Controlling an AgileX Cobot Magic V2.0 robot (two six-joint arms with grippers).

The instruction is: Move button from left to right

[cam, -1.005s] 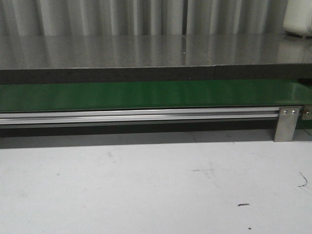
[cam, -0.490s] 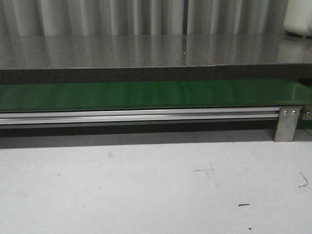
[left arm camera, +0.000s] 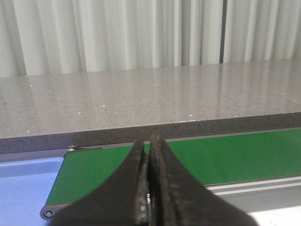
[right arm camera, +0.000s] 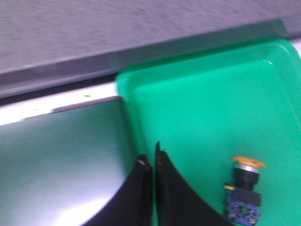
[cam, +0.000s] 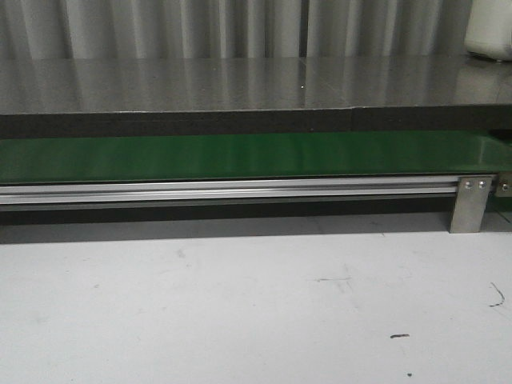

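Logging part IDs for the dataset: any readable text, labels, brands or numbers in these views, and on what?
None readable in any view.
button: no legible marking; the right wrist view is blurred.
green tray: plain.
conveyor belt and its aluminium rail: no text or signs.
Grey countertop: no text.

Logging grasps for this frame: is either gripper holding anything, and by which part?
Nothing is held. The left gripper and the right gripper are both shut on nothing; the button lies free in the green tray.
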